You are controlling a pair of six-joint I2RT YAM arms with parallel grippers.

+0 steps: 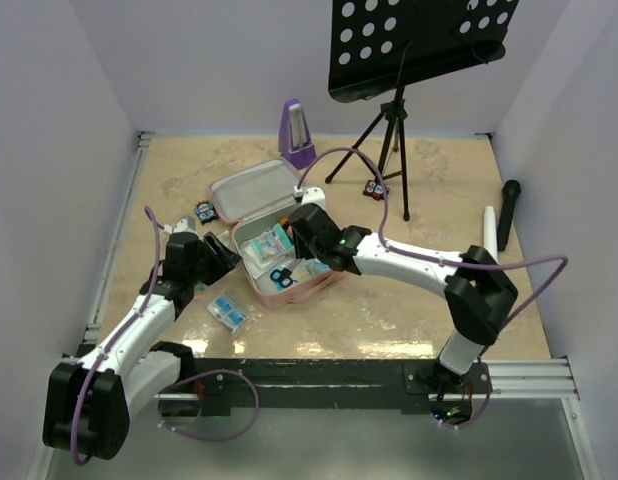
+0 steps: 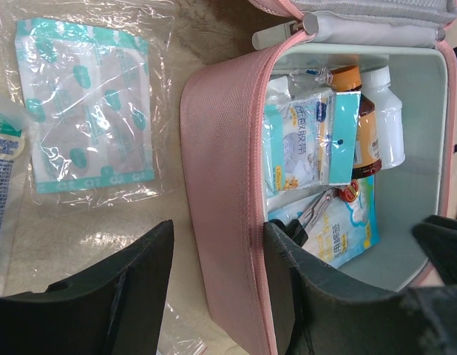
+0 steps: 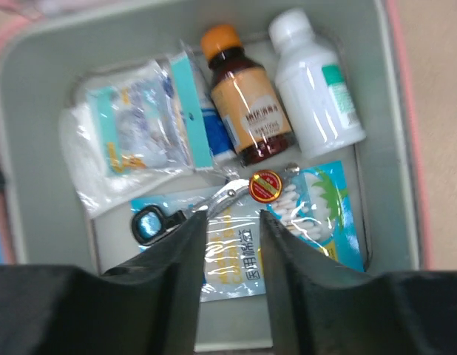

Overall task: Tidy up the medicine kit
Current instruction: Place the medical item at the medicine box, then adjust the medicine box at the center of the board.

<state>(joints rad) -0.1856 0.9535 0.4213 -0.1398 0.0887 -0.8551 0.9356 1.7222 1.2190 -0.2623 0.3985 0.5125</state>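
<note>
- OK, medicine kit [image 1: 294, 293]: pink zip case, lid flipped back, sits open mid table [image 1: 409, 315], just ahead of both arms.
- L gripper [image 2: 217, 233]: jaws apart, straddling the kit's near pink wall. One finger is inside the case and the other is outside over the table, w/ a strip of table showing btwn the outer finger and the wall. Not clamped.
- R gripper [image 3: 232, 222]: pointing down into the case, jaws slightly apart, nothing btwn them. A printed sachet shows through the gap.
- Inside the kit: brown bottle [image 3: 247, 111] w/ orange cap lying beside white bottle [image 3: 313, 89], a bagged teal-edged pack [image 3: 132, 140], black-handled scissors [image 3: 177, 216], small red tin [image 3: 265, 185], blue cotton-bud packet [image 3: 325, 214].
- Outside: clear bag of plasters [image 2: 84, 111] flat on the table, near the kit's wall.
- Back of table: purple metronome [image 1: 295, 133], music stand [image 1: 409, 60].
</note>
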